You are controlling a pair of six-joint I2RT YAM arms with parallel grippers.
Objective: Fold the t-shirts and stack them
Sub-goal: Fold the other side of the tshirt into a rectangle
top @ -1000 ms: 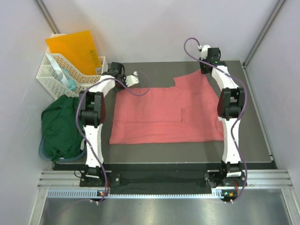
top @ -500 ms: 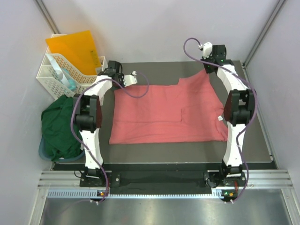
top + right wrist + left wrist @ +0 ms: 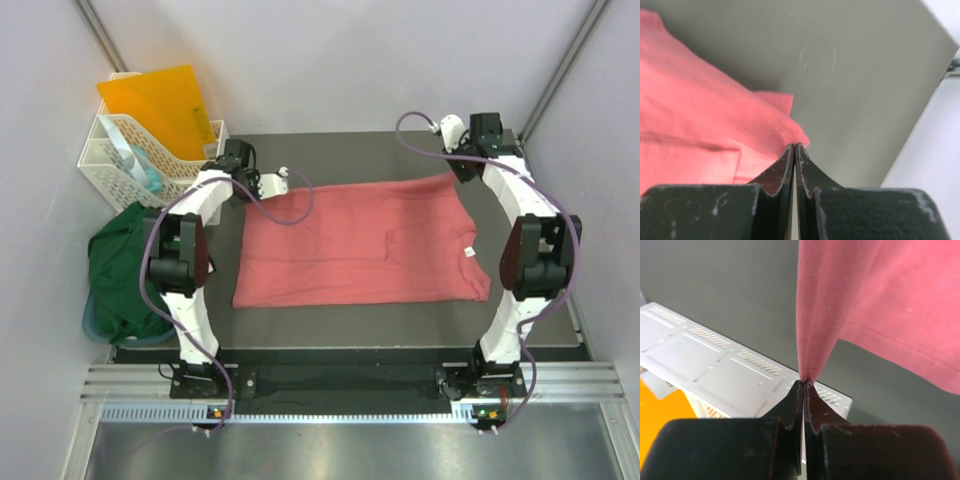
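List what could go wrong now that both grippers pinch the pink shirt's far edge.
The left gripper and right gripper each pinch only a small tip of the pink t-shirt; a pull could slip it free.
The white basket sits close beside the left gripper; a swing might knock it.
The left arm's purple cable loops over the cloth and might snag.

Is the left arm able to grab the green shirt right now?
Probably not yet. The left gripper is shut on an edge of the pink shirt. The green shirt lies uncovered close beside that arm, so once it lets go, the way looks free.
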